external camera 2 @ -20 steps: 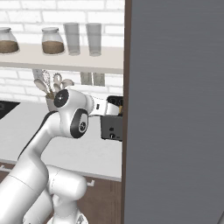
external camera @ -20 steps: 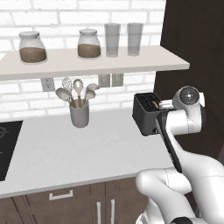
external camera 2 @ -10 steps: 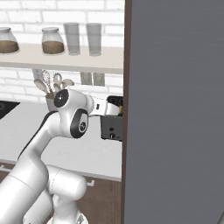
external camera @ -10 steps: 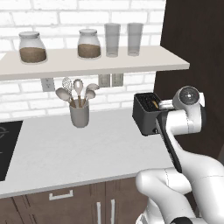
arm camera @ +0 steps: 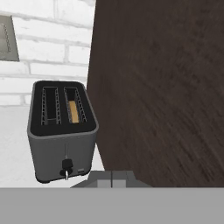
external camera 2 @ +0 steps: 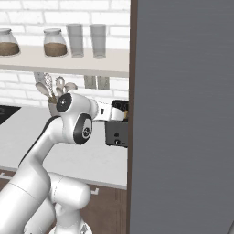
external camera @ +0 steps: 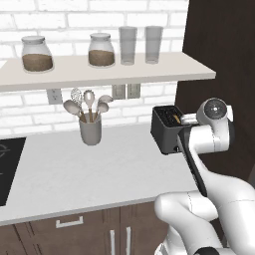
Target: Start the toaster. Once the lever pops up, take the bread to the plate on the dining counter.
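Item: boxy dark grey-black two-slot toaster (arm camera: 62,131), standing on the pale grey stone-look surface (external camera: 74,172) hard against a tall dark brown wood panel (arm camera: 162,87) at its 3 o'clock. In the left base view it sits at 3 o'clock of the grey utensil crock (external camera: 90,130), well apart from it.

Contents: thin tan-brown bread slice (arm camera: 74,111), sunk in the right-hand slot, top edge alone visible. Judged light, stiff once toasted, crumbly at the crust; best pinched across its thin faces from above.

Control: small dark lever tab (arm camera: 66,165) low on the narrow end face, at 6 o'clock of the slots. Judged a stiff, sprung slider.

Tool (arm camera: 111,178): jaws closed together, holding nothing, just short of the toaster's end face.

Room: white brick wall, a pale shelf (external camera: 99,72) bearing two jars and two tumblers, wall sockets beneath, black cooktop (external camera: 7,167) at 9 o'clock, dark wood cabinet fronts below.
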You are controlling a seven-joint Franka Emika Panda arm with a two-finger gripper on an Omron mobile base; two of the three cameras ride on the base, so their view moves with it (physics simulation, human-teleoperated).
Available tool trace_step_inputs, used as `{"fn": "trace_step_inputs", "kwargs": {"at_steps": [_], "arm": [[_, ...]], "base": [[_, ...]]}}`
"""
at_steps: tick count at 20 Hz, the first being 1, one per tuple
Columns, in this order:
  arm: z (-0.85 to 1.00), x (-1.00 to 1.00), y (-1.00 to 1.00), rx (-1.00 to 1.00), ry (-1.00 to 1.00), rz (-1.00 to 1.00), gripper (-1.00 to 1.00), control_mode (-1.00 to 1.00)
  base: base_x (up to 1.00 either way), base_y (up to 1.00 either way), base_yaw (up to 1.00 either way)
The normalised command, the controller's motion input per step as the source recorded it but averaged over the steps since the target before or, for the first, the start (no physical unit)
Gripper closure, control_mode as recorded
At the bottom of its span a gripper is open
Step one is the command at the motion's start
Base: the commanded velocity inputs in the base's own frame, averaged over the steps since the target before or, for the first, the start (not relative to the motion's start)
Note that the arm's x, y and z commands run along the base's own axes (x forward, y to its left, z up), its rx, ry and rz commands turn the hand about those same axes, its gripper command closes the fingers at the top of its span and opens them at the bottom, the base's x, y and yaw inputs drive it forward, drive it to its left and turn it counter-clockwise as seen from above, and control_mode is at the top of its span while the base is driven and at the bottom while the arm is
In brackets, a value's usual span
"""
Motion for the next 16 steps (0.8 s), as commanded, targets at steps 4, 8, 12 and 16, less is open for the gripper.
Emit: {"fn": "trace_step_inputs", "kwargs": {"at_steps": [4, 8, 12, 16], "arm": [[0.0, 0.0, 0.0, 0.0, 0.0, 0.0, 1.0, -1.0], [0.0, 0.0, 0.0, 0.0, 0.0, 0.0, 1.0, -1.0], [0.0, 0.0, 0.0, 0.0, 0.0, 0.0, 1.0, -1.0], [0.0, 0.0, 0.0, 0.0, 0.0, 0.0, 1.0, -1.0]], "base": [[0.0, 0.0, 0.0], [0.0, 0.0, 0.0], [0.0, 0.0, 0.0], [0.0, 0.0, 0.0]]}}
